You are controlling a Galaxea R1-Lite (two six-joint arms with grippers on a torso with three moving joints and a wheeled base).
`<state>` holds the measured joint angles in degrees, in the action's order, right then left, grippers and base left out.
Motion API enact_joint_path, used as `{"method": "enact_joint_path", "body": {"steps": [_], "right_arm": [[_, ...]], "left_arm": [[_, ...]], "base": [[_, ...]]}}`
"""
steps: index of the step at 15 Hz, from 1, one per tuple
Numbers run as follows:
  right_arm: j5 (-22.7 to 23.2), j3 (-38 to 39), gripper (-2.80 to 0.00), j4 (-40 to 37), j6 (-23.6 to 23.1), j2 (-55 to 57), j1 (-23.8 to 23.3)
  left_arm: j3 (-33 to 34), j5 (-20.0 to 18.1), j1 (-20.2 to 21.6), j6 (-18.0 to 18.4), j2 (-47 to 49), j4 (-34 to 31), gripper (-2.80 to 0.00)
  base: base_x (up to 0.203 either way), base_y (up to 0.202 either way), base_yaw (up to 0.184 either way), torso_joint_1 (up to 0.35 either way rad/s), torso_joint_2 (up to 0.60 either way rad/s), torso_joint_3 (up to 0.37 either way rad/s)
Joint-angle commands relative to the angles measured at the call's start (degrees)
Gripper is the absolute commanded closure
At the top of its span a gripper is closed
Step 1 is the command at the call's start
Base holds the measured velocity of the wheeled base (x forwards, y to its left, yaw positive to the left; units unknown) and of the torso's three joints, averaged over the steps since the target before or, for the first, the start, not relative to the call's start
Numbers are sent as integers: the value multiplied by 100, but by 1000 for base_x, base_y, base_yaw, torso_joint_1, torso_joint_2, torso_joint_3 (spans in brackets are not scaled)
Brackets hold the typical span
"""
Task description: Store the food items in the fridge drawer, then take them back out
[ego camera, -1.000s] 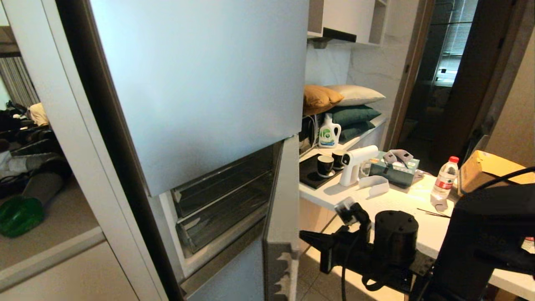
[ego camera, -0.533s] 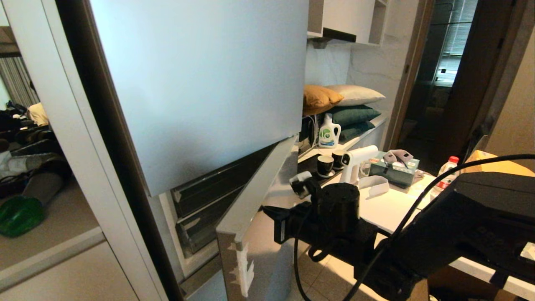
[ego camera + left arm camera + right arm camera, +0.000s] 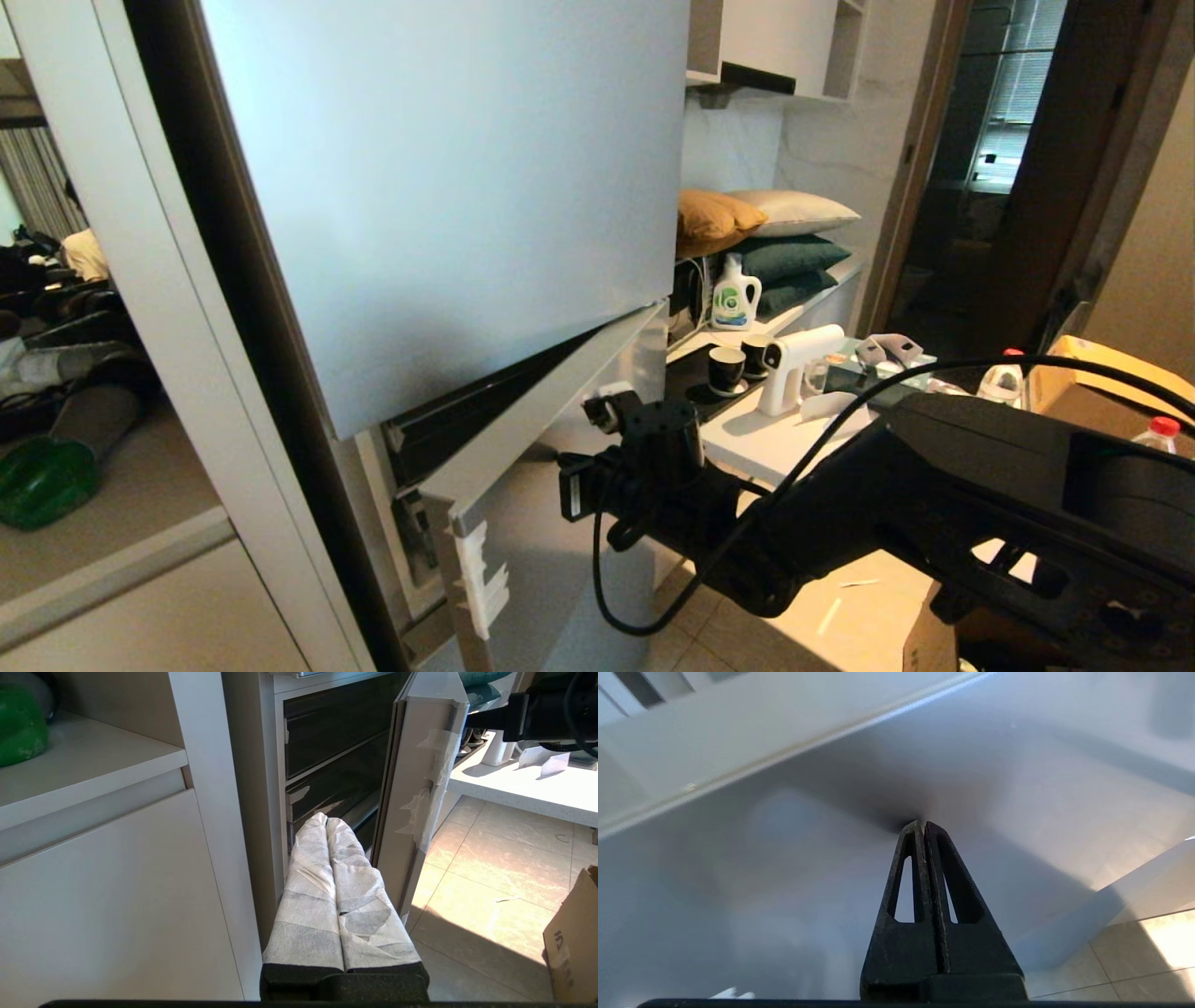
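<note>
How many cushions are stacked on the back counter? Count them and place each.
4: mustard cushion top left, pale grey one top right, two dark green ones stacked underneath. More may hide behind.

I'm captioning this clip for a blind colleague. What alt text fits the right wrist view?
The right gripper, black jaws shut together and holding nothing, points its tip at or very near the smooth silver-blue lower fridge door. A strip of tan floor tile shows at one corner.
</note>
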<state>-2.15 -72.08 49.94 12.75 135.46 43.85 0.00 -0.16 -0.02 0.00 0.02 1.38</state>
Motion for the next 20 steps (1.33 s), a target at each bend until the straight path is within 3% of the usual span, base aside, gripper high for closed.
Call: {"method": "enact_joint_path", "body": {"steps": [1,7,11,15,18,20], "right_arm": [[16,-275,0,-55,-7,238,-6],[282,-2300,0,-558,45,1218,-107],[327,-2274,0,-616,85,1087,-105],[289,-1698,0,-582,80,735,-41],[169,-204,0,-379,16,-161,121],[18,1043,0,-281,-146,-1346,165]], "left_arm": [[62,-1,2,0,-2,3,0],[62,-1,2,0,-2,3,0],[62,-1,0,0,-2,3,0],[62,-1,2,0,-2,3,0],[62,-1,2,0,-2,3,0],[62,-1,2,0,-2,3,0]], "base": [[0,0,0,0,0,0],[0,0,0,0,0,0],[0,0,0,0,0,0],[0,0,0,0,0,0],[0,0,0,0,0,0],[0,0,0,0,0,0]]}}
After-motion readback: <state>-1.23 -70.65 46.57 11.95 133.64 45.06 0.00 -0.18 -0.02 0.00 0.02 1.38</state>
